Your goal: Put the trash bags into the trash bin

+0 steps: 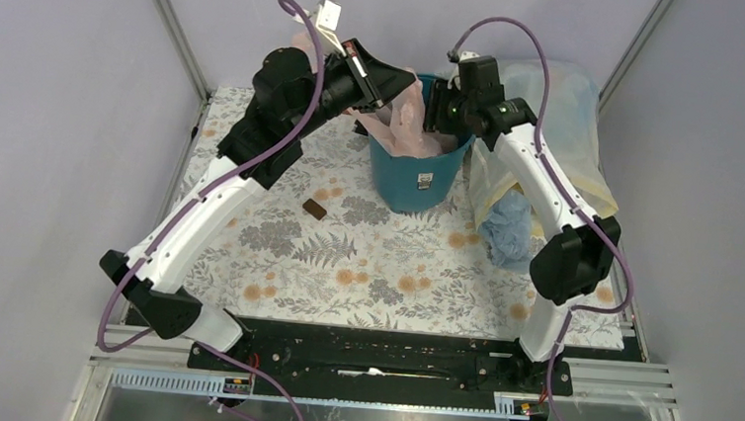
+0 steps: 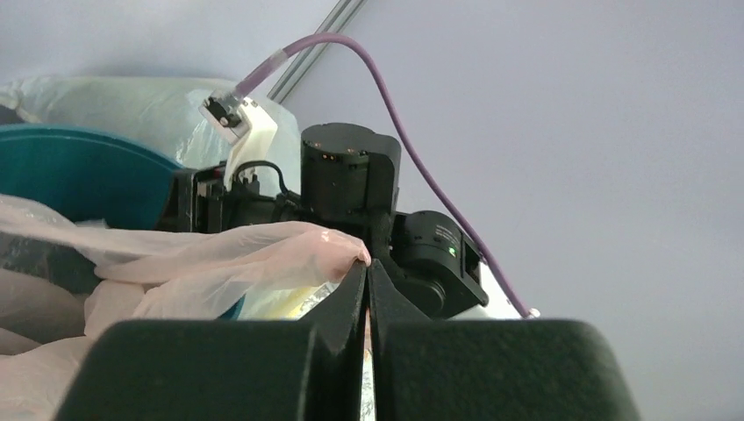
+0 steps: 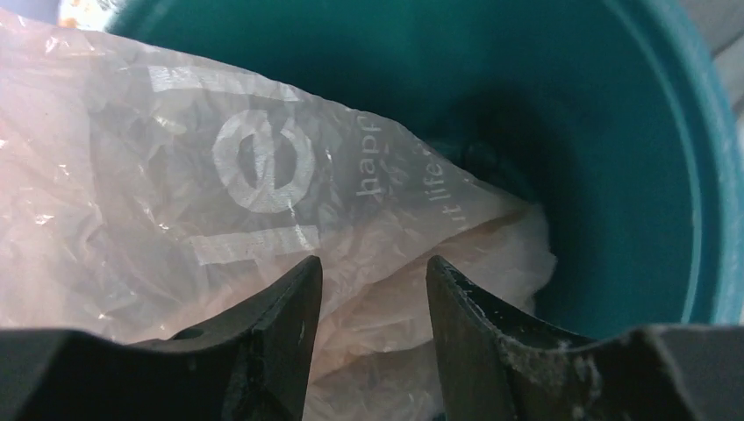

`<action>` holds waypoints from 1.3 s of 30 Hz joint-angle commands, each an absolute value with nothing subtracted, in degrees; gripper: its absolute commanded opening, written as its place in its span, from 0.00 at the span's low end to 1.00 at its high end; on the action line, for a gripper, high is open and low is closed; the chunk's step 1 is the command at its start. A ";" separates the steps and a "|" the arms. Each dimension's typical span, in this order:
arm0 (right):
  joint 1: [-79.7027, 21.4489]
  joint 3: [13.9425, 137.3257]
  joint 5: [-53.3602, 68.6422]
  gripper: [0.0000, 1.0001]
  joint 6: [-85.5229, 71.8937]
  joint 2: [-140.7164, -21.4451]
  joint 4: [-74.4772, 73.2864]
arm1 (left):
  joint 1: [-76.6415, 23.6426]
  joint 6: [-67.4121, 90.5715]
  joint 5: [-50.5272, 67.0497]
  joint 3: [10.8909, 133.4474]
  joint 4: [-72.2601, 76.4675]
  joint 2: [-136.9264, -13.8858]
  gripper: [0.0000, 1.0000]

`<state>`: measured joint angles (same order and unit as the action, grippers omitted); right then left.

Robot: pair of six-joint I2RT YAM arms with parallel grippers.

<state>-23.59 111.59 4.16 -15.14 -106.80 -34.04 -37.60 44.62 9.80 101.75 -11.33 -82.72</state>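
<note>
The teal trash bin (image 1: pixel 417 174) stands at the back middle of the table, white sticker facing front. A translucent pink trash bag (image 1: pixel 409 124) is partly inside it and spills over the left rim. My left gripper (image 1: pixel 389 85) is over the bin's left rim, shut on an edge of the pink bag (image 2: pixel 219 263); its tips (image 2: pixel 367 266) pinch the film. My right gripper (image 1: pixel 441 116) is open inside the bin's mouth (image 3: pixel 632 175). Its jaws (image 3: pixel 373 267) straddle a fold of the pink bag (image 3: pixel 219 193) without closing on it.
A clear-yellow bag (image 1: pixel 554 109) and a crumpled blue bag (image 1: pixel 508 230) lie right of the bin. A small brown object (image 1: pixel 314 207) lies on the floral cloth (image 1: pixel 364 269) left of the bin. The enclosure walls stand close behind.
</note>
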 commanded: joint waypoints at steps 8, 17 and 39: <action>-23.47 93.38 7.38 0.65 -13.02 -77.49 -26.85 | -39.12 43.27 6.69 101.88 -7.39 -84.18 0.00; -23.42 81.55 28.18 0.73 -10.14 -64.86 -15.00 | -39.75 43.65 6.41 100.47 -6.19 -84.32 0.00; -29.21 85.47 23.18 0.66 -13.38 -72.89 -3.06 | -41.93 45.26 7.19 97.66 -4.14 -82.62 0.00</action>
<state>-27.62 83.07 26.70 -13.45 -71.75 -7.33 -41.04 44.86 7.05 97.84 -7.75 -85.17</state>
